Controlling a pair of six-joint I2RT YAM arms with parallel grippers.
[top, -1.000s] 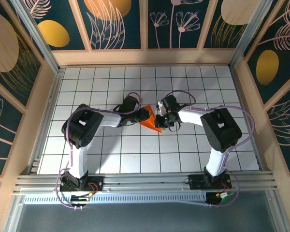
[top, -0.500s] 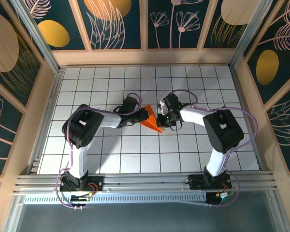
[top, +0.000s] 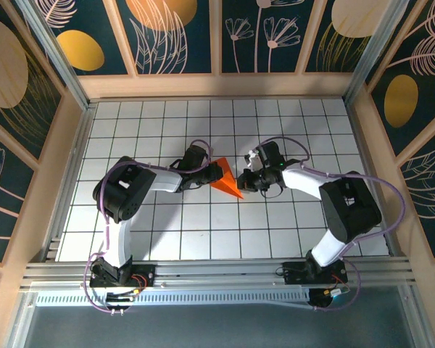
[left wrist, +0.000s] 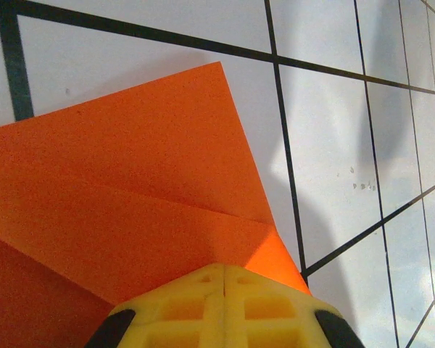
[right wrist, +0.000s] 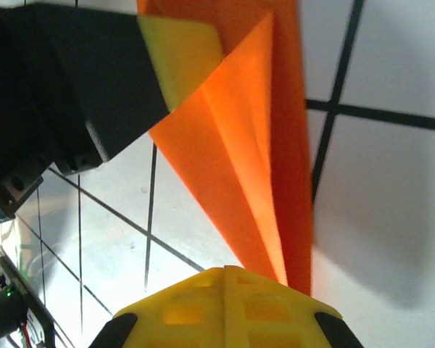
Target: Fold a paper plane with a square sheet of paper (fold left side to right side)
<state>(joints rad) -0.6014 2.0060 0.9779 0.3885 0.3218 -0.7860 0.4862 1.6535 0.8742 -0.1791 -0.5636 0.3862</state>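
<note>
The square sheet of paper [top: 228, 182] is bright orange and folded into a pointed wedge near the middle of the white grid table [top: 203, 232]. My left gripper [top: 218, 174] is shut on its left edge. In the left wrist view the creased layers of the sheet [left wrist: 130, 181] run under the closed yellow tips of the left gripper [left wrist: 223, 270]. My right gripper [top: 242, 181] is shut at the wedge's right side. Its joined tips [right wrist: 225, 272] sit over the narrow end of the sheet [right wrist: 246, 159], where a flap stands up. One yellow finger [right wrist: 177, 58] of the left gripper presses that flap.
Wooden walls [top: 72, 138] with dark floral panels fence in the table on three sides. Both arm bases stand on the metal rail [top: 217, 272] at the near edge. Purple cables loop over each forearm.
The left gripper has closed fully at the paper's left edge. The right arm's elbow and forearm have swung to the right while its shut gripper stays at the paper.
</note>
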